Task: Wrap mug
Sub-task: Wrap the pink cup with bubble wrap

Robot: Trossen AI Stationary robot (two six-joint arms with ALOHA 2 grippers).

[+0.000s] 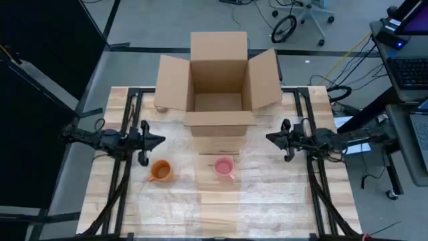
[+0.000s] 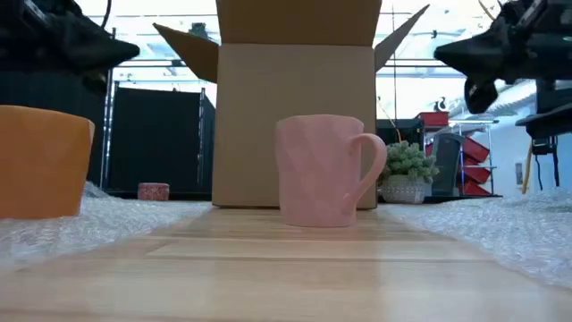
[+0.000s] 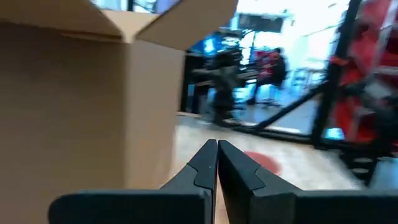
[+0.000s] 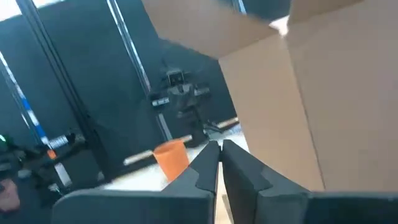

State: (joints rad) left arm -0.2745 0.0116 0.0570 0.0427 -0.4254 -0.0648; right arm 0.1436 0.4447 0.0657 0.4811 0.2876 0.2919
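While both grippers hover with fingers pressed together, left gripper, right gripper, one pink mug, one orange mug, one open box on tabletop.

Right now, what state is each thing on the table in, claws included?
Cardboard box: open, flaps spread, upright.
Pink mug: upright, unwrapped, untouched.
Orange mug: upright, unwrapped, untouched.
Left claw: shut, empty, raised.
Right claw: shut, empty, raised.

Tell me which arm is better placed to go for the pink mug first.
Probably the right. In the high view the right hand hangs nearer the pink mug, with nothing between them. The left hand has the orange mug closer. Both hands are shut and off the table.
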